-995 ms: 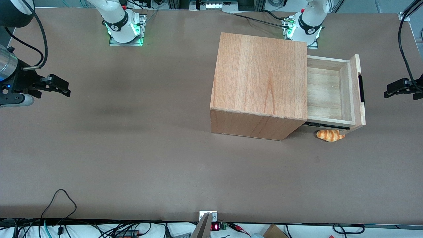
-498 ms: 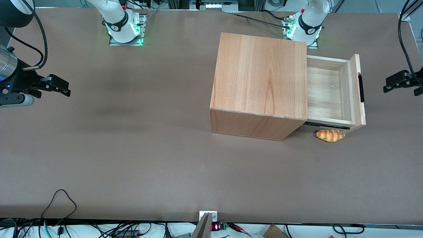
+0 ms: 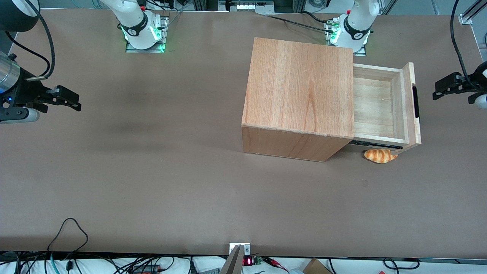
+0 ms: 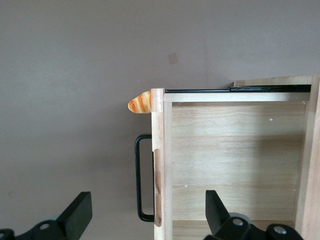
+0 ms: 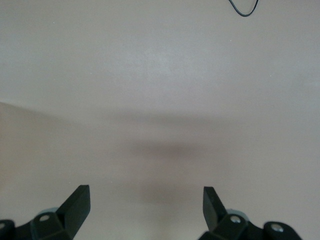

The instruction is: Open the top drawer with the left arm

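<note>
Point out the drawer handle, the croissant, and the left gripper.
drawer handle [image 4: 138,180], left wrist view, on the black bar's long side.
croissant [image 3: 379,156], front view, on its striped middle, on the table under the open top drawer.
left gripper [image 3: 437,90], front view, at its tips, above the table, clear of the handle.

The left arm [image 3: 480,78] reaches in from the working end of the table, held up off the surface. Its gripper [image 3: 437,88] hangs in the air with the two black fingers [image 4: 80,212] spread wide apart, gripping nothing.
</note>
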